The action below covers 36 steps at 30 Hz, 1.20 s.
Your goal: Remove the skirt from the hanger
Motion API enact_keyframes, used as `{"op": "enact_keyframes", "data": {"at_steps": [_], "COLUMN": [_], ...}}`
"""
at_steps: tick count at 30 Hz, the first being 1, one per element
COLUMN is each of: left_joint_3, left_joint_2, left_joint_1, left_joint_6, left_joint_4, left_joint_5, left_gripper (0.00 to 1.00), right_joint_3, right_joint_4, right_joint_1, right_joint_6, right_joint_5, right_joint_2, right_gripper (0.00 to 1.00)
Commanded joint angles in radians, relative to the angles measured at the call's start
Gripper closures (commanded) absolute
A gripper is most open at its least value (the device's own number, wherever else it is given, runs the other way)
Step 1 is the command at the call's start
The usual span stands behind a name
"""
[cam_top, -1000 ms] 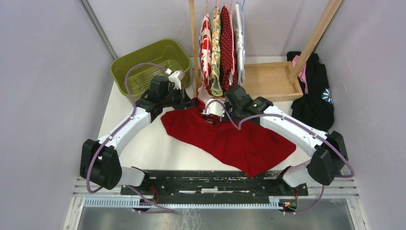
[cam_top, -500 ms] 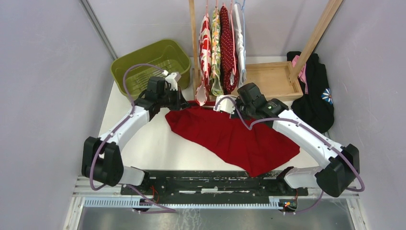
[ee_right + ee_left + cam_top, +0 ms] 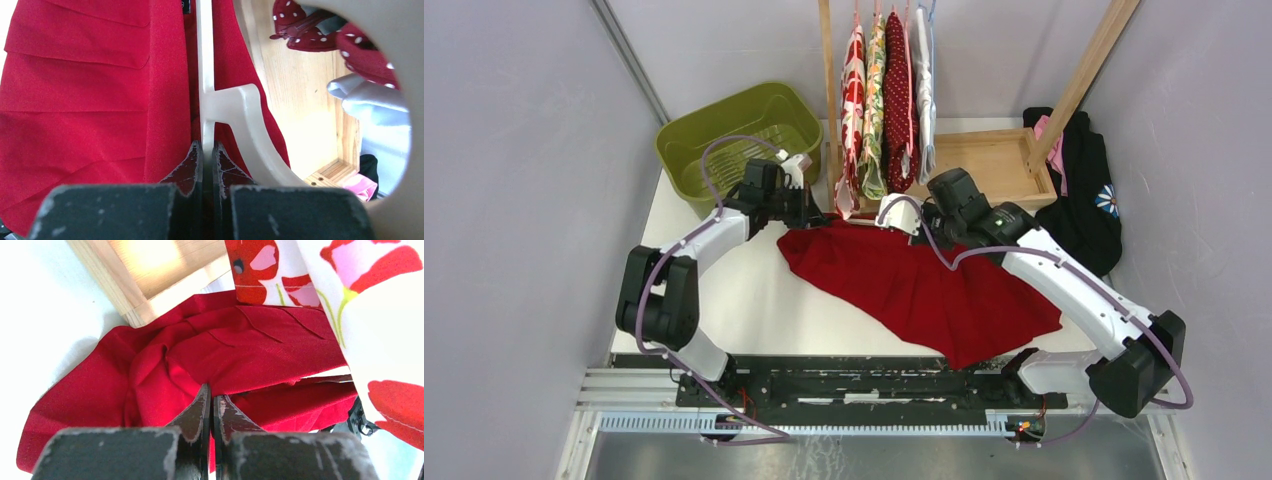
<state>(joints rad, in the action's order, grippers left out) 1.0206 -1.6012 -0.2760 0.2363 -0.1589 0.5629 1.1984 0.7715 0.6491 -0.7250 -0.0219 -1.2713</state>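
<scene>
**Both grips set, skirt not yet off the hanger**

The red skirt lies spread on the tabletop, with its waist end up against the wooden tray beneath the hanging garments. The left fingers are closed to a sliver. A fold of waist fabric bunches right at their tips, so they appear to be pinching the skirt. The right fingers are clamped on the thin white bar of the hanger, whose hook curves away just beyond the tips, to their right. Red cloth lies on both sides of that bar, so the skirt does not look free of it.

The step in hand seems to be the separation itself, with one grip on cloth and one on plastic. The next move calls for drawing the two grips apart along the line of the bar. The pinch has to stay firm and the hanger has to keep clear of the garments hanging just past the fingers. Whether clips hold the waistband cannot be told.
</scene>
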Motion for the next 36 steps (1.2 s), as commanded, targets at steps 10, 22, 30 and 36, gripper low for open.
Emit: {"op": "enact_keyframes", "data": {"at_steps": [10, 22, 30, 36], "left_joint_3": [0.063, 0.208, 0.180, 0.170], "left_joint_2": [0.085, 0.126, 0.127, 0.135], "left_joint_1": [0.037, -0.051, -0.110, -0.112], "left_joint_6": [-0.047, 0.009, 0.027, 0.021], "left_joint_4": [-0.014, -0.041, -0.018, -0.020], "left_joint_5": [-0.032, -0.043, -0.065, -0.075], "left_gripper": [0.97, 0.97, 0.97, 0.97], "right_joint_3": [0.113, 0.238, 0.340, 0.390], "right_joint_4": [-0.004, -0.100, -0.156, -0.202], "right_joint_1": [-0.008, 0.139, 0.198, 0.211], "right_joint_6": [-0.022, -0.010, 0.009, 0.061], "right_joint_5": [0.005, -0.042, -0.076, -0.126], "right_joint_2": [-0.066, -0.291, -0.393, -0.437], "right_gripper": [0.99, 0.99, 0.99, 0.99]}}
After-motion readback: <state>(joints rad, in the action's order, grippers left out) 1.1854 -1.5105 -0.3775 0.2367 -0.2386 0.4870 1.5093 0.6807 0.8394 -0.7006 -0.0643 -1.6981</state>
